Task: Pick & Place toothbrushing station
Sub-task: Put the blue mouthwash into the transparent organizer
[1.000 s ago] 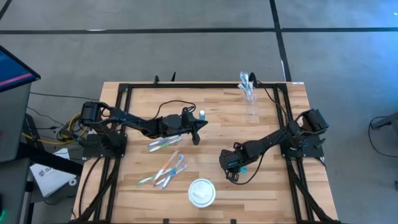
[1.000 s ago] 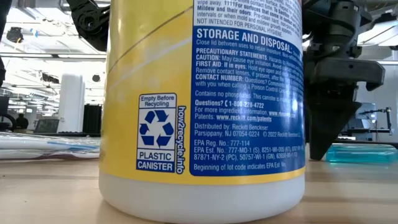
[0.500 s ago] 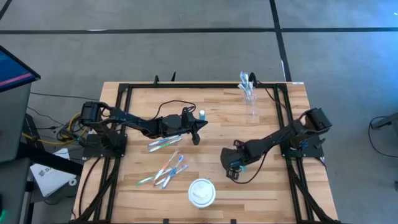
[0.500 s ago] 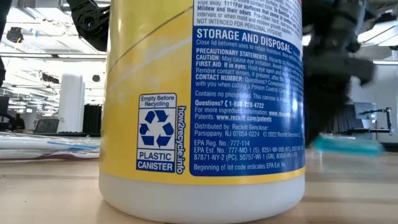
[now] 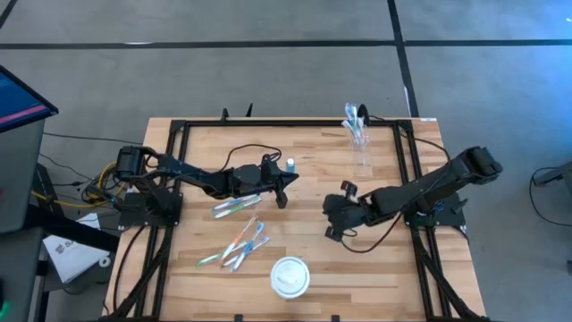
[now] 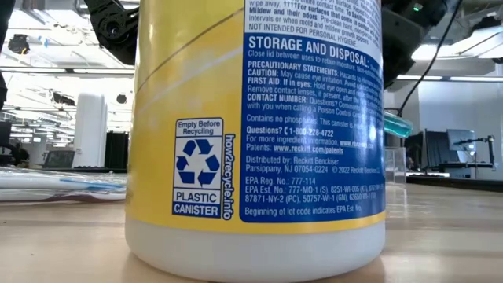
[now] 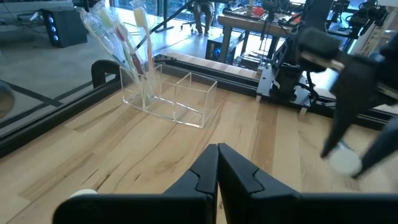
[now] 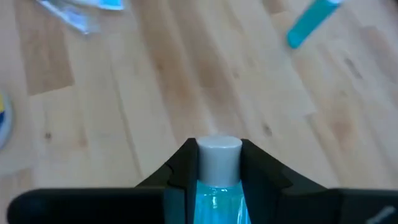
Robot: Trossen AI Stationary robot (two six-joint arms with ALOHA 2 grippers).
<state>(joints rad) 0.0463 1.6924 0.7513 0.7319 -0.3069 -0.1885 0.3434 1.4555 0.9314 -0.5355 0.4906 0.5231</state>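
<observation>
Lifted: right tool (image 8: 217, 168) grasping tube (image 8: 217, 186) | canister (image 6: 259, 134) blocks low view

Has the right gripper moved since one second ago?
Yes. The right gripper, shut on a blue tube, has moved toward the table's far edge, nearer the clear holder.

Light was bright and even, falling from overhead; shadows under the arms on the table (image 5: 304, 143) were faint. The yellow canister (image 6: 251, 134) filled the low view, its label sharp, the room behind soft. The right wrist view was blurred, the toothbrushes (image 8: 311, 22) there smeared.
</observation>
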